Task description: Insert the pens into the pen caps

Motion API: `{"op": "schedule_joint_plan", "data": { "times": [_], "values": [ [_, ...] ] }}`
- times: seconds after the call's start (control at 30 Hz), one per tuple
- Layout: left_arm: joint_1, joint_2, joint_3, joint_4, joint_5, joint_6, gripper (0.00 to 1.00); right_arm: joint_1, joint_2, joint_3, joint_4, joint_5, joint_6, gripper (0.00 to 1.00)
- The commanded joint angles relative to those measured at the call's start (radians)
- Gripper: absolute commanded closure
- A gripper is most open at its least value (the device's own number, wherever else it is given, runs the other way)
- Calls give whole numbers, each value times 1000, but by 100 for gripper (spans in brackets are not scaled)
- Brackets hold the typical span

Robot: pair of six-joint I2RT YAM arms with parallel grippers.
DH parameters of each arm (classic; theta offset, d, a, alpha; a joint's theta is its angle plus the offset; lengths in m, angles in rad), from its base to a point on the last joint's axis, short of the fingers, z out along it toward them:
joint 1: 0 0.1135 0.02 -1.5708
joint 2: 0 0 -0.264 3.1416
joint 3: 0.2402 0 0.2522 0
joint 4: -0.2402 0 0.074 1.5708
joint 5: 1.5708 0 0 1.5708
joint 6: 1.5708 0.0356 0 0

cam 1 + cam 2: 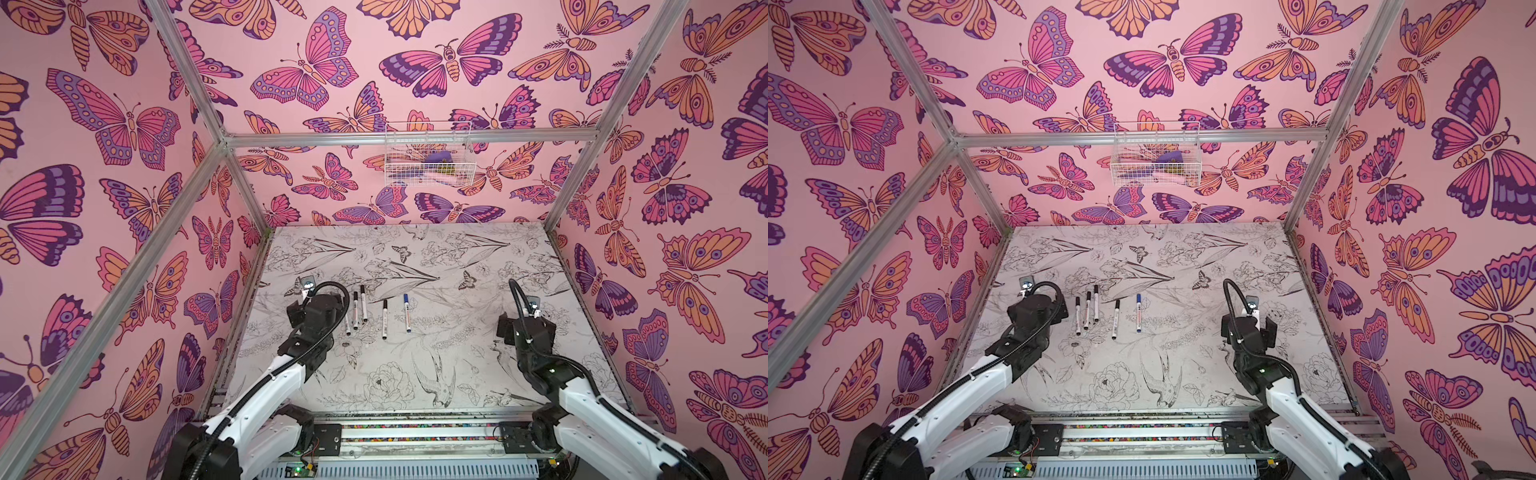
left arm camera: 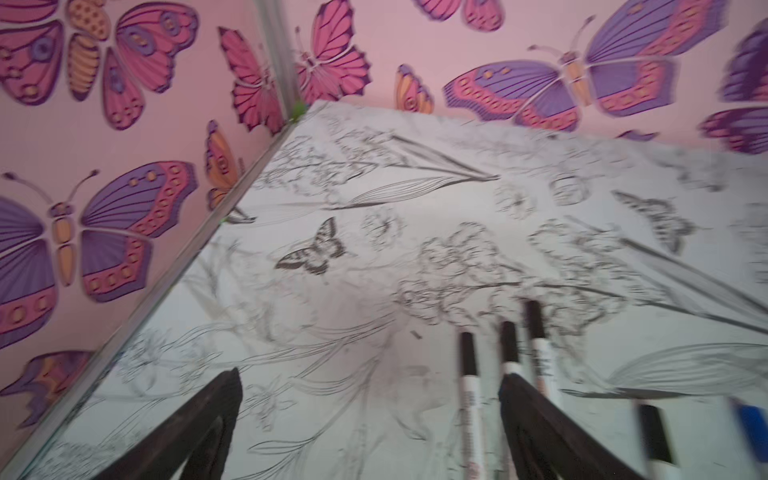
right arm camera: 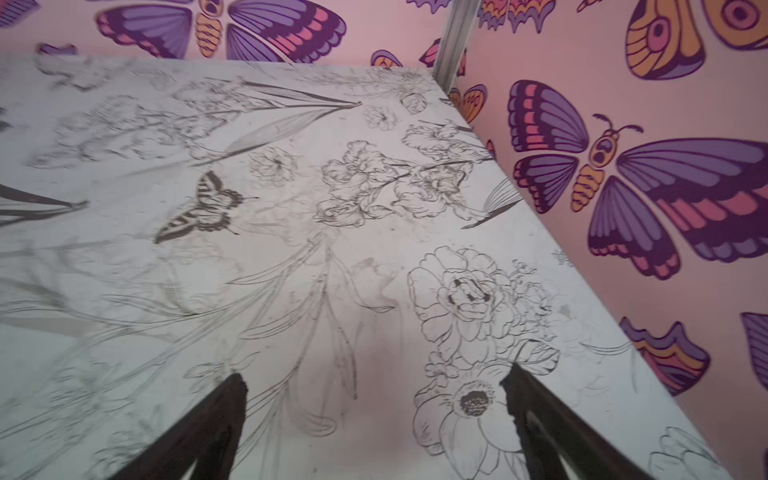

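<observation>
Five white pens lie side by side on the floral table [image 1: 419, 374], each with a cap on its far end. In both top views three sit close together [image 1: 363, 303] [image 1: 1087, 309], the leftmost [image 1: 347, 326] partly under my left wrist. A fourth pen [image 1: 385, 319] lies to their right, then the blue-capped pen [image 1: 407, 312] with its blue cap [image 1: 405, 298]. My left gripper [image 2: 370, 376] hangs open above the table, and a black-capped pen [image 2: 469, 374] shows on the surface between its fingers [image 2: 230, 386]. Far to the right, my right gripper [image 3: 374, 376] is open and empty over a printed flower.
A white wire basket [image 1: 428, 156] with a few items hangs on the back wall. Pink butterfly walls and aluminium posts [image 1: 245, 187] close in the table on three sides. The arm bases sit on a rail [image 1: 415, 432] along the front edge.
</observation>
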Motion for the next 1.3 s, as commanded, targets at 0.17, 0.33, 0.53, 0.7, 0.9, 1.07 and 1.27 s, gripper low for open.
{"op": "schedule_joint_plan", "data": {
  "times": [0.17, 0.33, 0.53, 0.7, 0.9, 1.07, 1.27],
  "values": [
    [123, 223, 49, 94, -86, 96, 2, -90, 395, -20, 744, 17, -177, 1],
    [151, 312, -86, 485, 52, 192, 1, -212, 444, -4, 730, -430, -268, 1],
    [179, 372, -125, 729, 190, 325, 0, -361, 560, -52, 906, -518, -121, 1],
    [256, 544, -265, 1129, 367, 324, 0, -396, 592, 98, 671, -561, -91, 1],
    [292, 508, -162, 906, 403, 275, 1, -396, 606, 94, 706, -564, -92, 1],
    [258, 519, -183, 974, 406, 326, 1, -395, 597, 98, 687, -566, -93, 1],
    [257, 524, -203, 980, 417, 330, 1, -396, 598, 99, 691, -566, -93, 1]
  ]
}}
